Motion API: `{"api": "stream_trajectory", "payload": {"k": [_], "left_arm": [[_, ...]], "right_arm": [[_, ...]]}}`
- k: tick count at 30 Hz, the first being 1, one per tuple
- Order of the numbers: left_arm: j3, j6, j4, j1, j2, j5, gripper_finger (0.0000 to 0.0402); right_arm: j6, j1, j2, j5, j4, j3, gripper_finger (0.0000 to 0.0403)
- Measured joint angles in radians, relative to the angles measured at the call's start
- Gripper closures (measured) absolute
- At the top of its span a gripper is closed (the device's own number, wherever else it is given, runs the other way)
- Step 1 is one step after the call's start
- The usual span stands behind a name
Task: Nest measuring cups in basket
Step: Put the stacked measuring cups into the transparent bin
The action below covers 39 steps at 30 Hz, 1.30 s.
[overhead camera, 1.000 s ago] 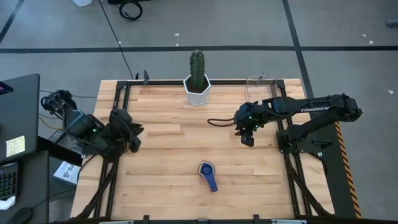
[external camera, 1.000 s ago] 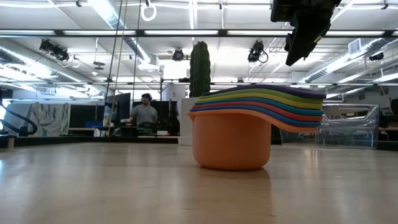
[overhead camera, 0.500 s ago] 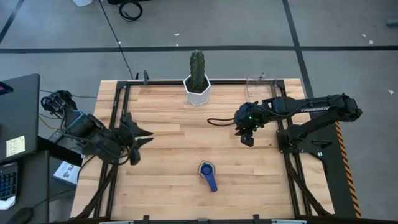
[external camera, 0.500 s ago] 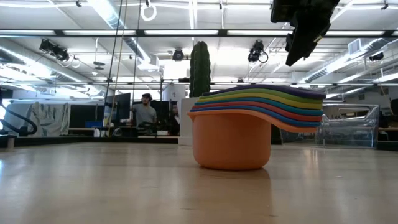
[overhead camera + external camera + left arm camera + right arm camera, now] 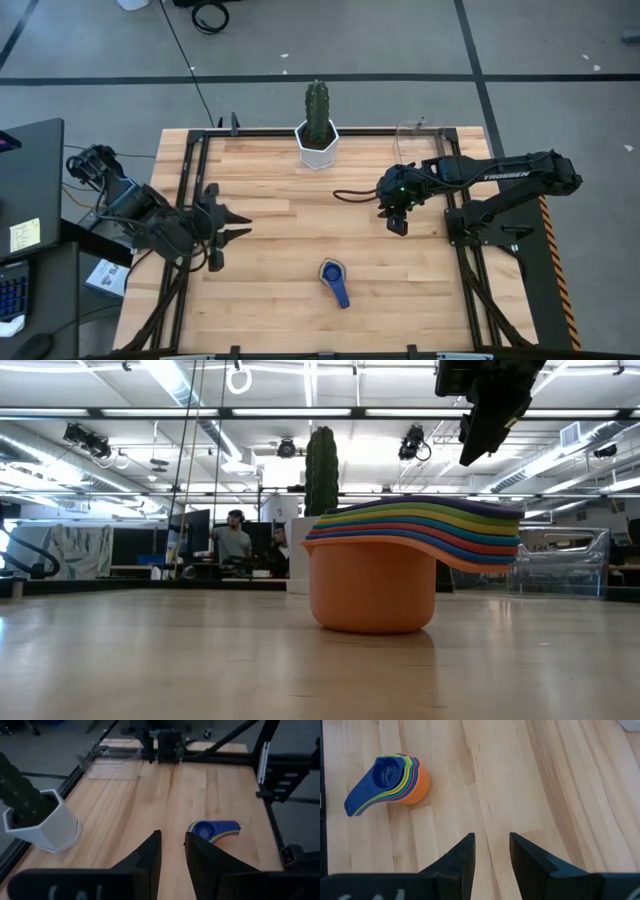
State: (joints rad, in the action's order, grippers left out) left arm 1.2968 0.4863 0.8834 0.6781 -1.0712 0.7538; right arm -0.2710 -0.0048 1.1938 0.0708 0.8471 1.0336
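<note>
**Left arm swings toward the cup stack**

Left end effector (image 5: 222,226) has turned out over the desk (image 5: 270,280), fingers parted and empty. Nearest, the nested measuring cups (image 5: 335,280) sit mid-desk. Farther, the right end effector (image 5: 398,222) hovers, slightly open, empty. The basket (image 5: 412,140) waits at the far corner. Best grip: the stacked handles, lifted level.

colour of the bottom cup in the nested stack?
Orange: the bottom cup, clearest in the low view.
</note>
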Motion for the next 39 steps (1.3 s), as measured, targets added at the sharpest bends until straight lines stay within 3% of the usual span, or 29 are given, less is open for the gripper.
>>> {"api": "stream_trajectory", "payload": {"k": [29, 39], "left_arm": [[-0.048, 0.026, -0.019, -0.002, 0.0, -0.045, 0.031], [-0.048, 0.026, -0.019, -0.002, 0.0, -0.045, 0.031]], "right_arm": [[0.068, 0.005, 0.0, 0.061, 0.0, 0.0, 0.0278], [0.061, 0.069, 0.0, 0.093, -0.05, 0.0, 0.0273]]}}
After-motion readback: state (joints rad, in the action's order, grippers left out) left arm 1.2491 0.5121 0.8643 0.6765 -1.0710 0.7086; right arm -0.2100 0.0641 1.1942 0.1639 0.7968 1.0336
